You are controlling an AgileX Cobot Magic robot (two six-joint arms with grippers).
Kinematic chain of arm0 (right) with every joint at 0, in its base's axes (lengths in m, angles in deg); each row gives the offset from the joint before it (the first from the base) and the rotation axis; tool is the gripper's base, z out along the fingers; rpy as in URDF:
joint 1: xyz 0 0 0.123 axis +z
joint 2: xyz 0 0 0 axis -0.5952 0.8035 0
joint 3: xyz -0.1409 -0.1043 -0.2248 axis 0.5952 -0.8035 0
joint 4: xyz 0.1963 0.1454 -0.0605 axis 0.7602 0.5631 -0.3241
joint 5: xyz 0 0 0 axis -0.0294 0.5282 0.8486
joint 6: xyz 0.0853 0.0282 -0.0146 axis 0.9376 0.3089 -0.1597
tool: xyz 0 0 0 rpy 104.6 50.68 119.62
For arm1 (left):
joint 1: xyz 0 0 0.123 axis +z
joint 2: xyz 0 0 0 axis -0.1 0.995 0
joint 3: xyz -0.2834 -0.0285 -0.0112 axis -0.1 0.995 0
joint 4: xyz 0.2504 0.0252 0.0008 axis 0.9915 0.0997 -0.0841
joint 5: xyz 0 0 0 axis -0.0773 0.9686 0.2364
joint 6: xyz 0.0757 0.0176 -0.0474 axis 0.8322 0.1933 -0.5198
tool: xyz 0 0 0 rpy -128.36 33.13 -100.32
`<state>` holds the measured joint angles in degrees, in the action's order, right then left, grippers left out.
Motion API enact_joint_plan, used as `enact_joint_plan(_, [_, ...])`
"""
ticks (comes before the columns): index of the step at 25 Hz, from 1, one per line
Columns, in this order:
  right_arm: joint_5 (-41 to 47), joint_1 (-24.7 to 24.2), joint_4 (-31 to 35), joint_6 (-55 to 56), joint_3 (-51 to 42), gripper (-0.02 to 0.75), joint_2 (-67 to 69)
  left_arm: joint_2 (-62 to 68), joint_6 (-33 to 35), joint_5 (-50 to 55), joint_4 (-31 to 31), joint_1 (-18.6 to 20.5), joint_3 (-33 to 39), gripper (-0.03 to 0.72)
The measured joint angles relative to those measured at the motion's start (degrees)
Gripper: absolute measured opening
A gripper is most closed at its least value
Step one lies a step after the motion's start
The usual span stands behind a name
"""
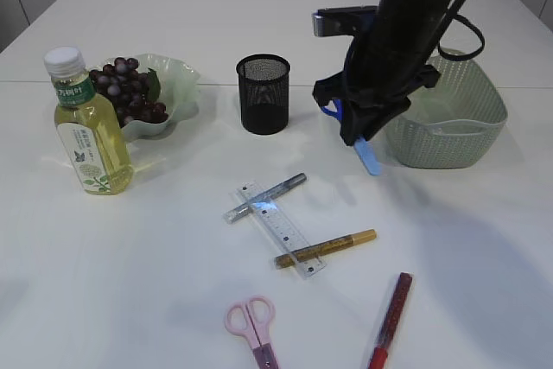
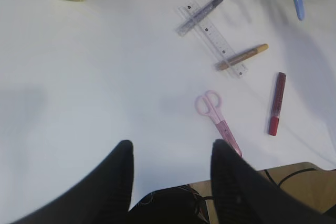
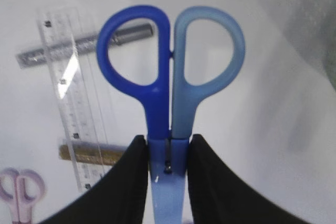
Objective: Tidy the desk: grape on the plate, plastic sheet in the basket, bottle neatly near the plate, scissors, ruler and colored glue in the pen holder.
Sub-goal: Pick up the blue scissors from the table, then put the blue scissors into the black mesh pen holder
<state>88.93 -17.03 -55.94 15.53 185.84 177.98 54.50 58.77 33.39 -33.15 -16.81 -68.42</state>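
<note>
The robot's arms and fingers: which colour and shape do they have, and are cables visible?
The right arm is black and thick, with black cables looping beside it. The right gripper has smooth black fingers that taper. The left gripper has broad black fingers, rounded at the tips, with fine ribbing.

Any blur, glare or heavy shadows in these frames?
Exterior view: sharp, glare on the ruler, soft shadows. Left wrist view: left gripper fingers blurred. Right wrist view: blue scissors in the right gripper fairly sharp, background soft.
</note>
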Motion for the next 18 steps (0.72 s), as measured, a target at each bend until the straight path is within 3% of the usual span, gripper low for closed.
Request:
enact_joint_plan(10, [-16.5, 3.2, -0.3, 0.0, 0.0, 0.215, -2.2, 0.0, 0.3, -2.1, 0.0, 0.0, 0.0, 0.354])
enact_joint_plan(18, [-35.3, 3.3, -0.3, -0.2, 0.0, 0.215, -2.2, 0.0, 3.8, -9.7, 0.5, 0.0, 0.0, 0.354])
